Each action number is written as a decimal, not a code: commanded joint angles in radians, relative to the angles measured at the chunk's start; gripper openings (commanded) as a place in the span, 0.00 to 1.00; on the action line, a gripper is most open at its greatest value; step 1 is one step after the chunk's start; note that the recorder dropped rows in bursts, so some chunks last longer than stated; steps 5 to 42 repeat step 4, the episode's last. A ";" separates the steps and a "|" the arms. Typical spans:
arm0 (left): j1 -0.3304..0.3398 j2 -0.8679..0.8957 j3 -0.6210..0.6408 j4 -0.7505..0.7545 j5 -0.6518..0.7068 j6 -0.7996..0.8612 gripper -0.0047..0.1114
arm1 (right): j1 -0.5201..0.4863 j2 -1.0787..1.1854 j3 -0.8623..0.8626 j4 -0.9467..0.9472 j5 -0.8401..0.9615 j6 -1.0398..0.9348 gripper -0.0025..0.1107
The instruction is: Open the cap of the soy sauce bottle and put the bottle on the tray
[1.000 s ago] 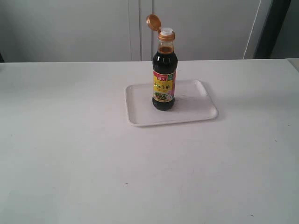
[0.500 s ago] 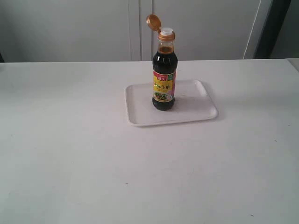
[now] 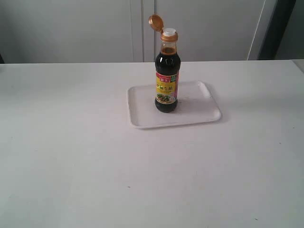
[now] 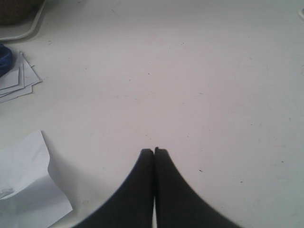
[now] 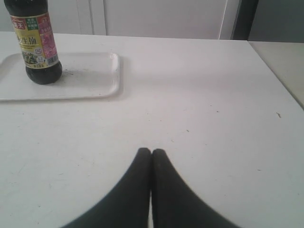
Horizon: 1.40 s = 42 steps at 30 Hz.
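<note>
bottle stands upright on the tray, a little toward the left arm's side of its middle, base fully inside the rim. cap is flipped back on its hinge, white spout exposed. judging by that, both parts of the task look done.

right gripper: fingers pressed together, nothing held, low over bare table. bottle sits well ahead of it and off to one side, tray's near corner between them. left gripper: fingers also pressed together, empty, over bare table. loose paper sheets lie just beside it, a small stack further ahead. neither arm shows in the exterior view.

risks from here:
- bottle is tall, narrow-based, glass, and open. any arm sweep across the tray at neck height tips it, and with the spout uncovered it spills dark sauce.
- tray is light with a shallow rim. a nudge to its edge could slide it and rock the bottle.
- left arm dragging low could catch the paper.

safest call is probably no further contact; if the arms move, keep them clear of the tray.
</note>
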 commanded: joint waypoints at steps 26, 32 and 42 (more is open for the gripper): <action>0.001 -0.005 0.004 -0.012 -0.001 0.000 0.04 | 0.001 -0.006 0.005 -0.009 -0.002 0.005 0.02; 0.001 -0.005 0.004 -0.012 -0.001 0.000 0.04 | 0.001 -0.006 0.005 -0.009 -0.002 0.005 0.02; 0.001 -0.005 0.004 -0.012 -0.001 0.000 0.04 | 0.001 -0.006 0.005 -0.009 -0.002 0.005 0.02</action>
